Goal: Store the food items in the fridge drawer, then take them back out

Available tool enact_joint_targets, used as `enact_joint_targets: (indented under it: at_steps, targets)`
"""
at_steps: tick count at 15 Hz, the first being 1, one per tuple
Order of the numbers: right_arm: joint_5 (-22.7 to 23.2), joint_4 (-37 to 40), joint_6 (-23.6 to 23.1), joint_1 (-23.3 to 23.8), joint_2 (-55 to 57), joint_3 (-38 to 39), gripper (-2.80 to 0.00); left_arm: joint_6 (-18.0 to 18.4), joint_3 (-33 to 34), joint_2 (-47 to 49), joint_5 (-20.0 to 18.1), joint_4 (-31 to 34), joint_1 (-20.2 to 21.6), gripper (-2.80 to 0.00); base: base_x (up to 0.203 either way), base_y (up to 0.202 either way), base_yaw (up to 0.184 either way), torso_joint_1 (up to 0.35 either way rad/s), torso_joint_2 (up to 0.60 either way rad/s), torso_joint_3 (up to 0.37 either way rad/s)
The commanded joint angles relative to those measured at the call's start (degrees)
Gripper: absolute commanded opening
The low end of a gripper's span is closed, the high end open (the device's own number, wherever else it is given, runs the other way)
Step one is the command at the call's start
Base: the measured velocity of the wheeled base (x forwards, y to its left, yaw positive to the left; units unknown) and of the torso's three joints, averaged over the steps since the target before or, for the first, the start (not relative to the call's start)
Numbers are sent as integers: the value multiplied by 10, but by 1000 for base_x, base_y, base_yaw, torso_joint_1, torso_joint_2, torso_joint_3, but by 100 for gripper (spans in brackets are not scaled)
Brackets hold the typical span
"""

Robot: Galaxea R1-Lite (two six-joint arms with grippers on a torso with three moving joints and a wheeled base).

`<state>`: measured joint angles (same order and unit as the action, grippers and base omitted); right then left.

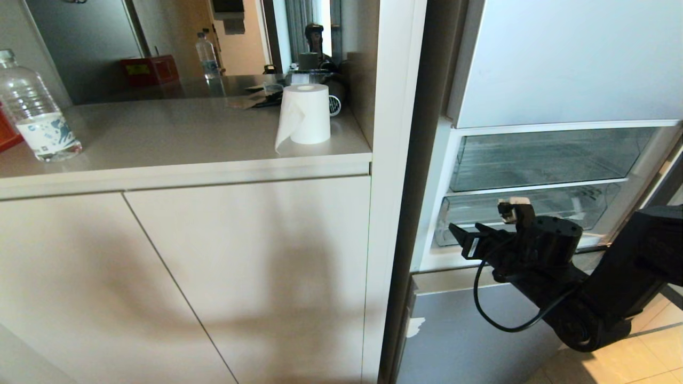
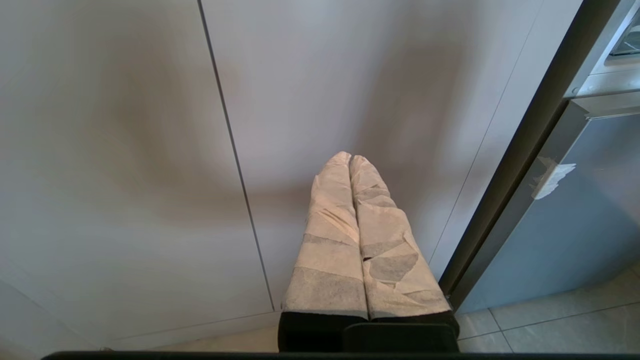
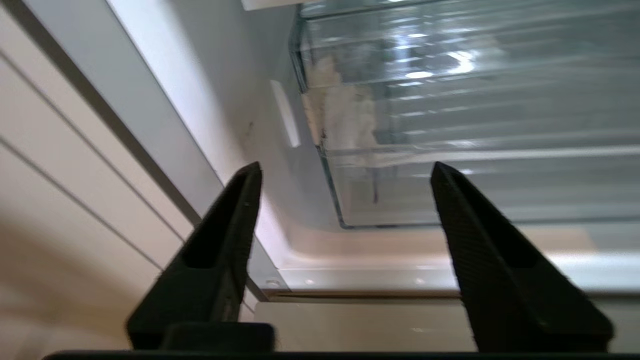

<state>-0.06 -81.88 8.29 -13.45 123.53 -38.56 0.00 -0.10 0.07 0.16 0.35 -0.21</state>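
Head view is showing the right gripper point(image 1: 464, 237) reaching level toward the open fridge point(image 1: 565, 64), its tip just in front of the lower clear drawer point(image 1: 560, 210), which is sitting pushed in under a second clear drawer point(image 1: 533, 160). Right wrist view is showing its black fingers point(image 3: 225, 240) standing wide apart with nothing between them, pointing at the drawer's corner. No food is showing in any view. The left gripper point(image 2: 350, 161), wrapped in pale tape, is hanging with fingers pressed together before the cabinet doors point(image 2: 150, 150). A paper roll point(image 1: 305, 113) and bottle point(image 1: 34, 114) are standing on the counter point(image 1: 160, 144).
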Motion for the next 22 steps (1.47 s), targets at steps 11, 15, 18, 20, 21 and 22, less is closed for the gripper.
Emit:
enact_joint_targets:
  at_steps: [11,15,18,20,21,22]
  targets:
    - [29,0,-7,17,51,-85,0,0,0,0,0,0,0,-280,0,0,0,0,0,0]
    - [28,9,-8,18,51,-93,0,0,0,0,0,0,0,-280,0,0,0,0,0,0]
    - [27,20,-9,17,55,-108,0,0,0,0,0,0,0,-280,0,0,0,0,0,0]
    - [28,30,-10,15,55,-117,0,0,0,0,0,0,0,-280,0,0,0,0,0,0]
    - [27,35,-10,13,57,-124,-280,0,0,0,0,0,0,-280,0,0,0,0,0,0]
    - [27,41,-10,13,59,-128,-280,0,0,0,0,0,0,-280,0,0,0,0,0,0]
